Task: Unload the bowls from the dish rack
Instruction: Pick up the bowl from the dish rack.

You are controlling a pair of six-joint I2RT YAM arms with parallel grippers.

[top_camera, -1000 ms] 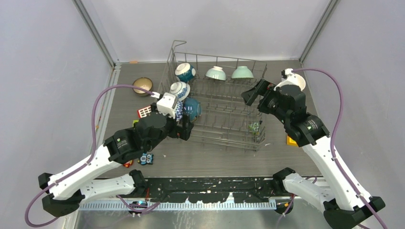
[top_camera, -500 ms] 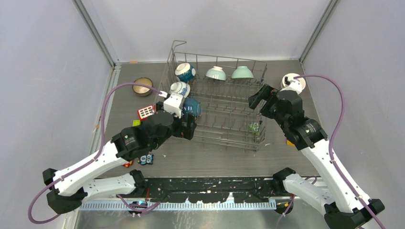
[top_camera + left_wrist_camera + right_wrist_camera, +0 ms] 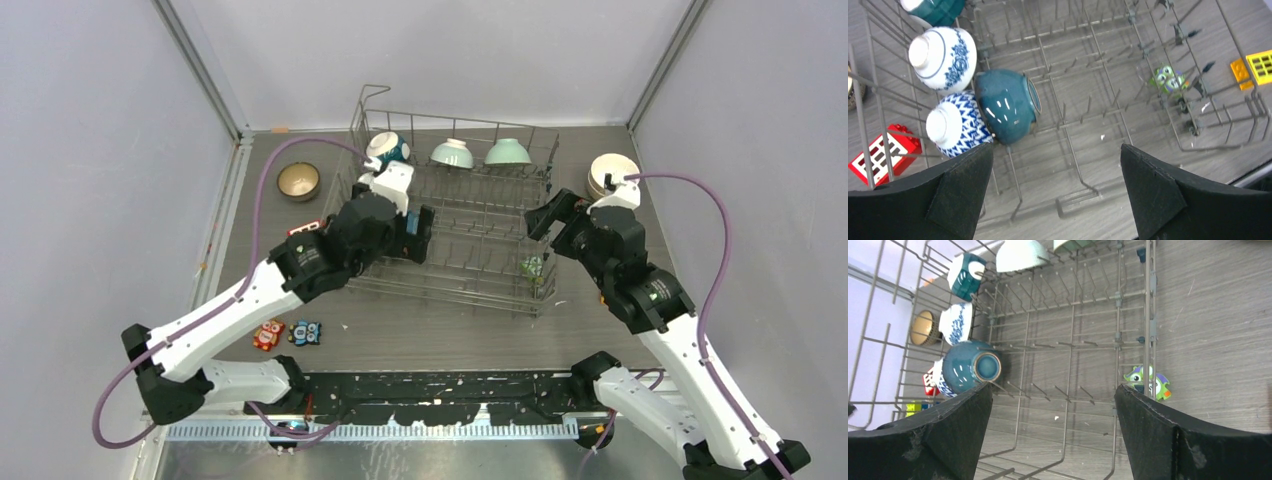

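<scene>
The left tool [image 3: 1053, 160] and right tool [image 3: 1053, 395] both gape empty above the grey wire dish rack [image 3: 470, 262]. Glossy round ceramic bowls [image 3: 1007, 105] sit along its left and far edges; bare upright tines fill the middle.

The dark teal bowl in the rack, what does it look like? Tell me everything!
The dark teal bowl is small, round and glossy, like glazed ceramic, with bright spots of light on it. It lies tipped on its side between the wire tines of the dish rack, with its round foot ring pointing toward the rack's middle. Its other side rests against the blue-and-white zigzag bowl. Nothing is gripping it.
</scene>
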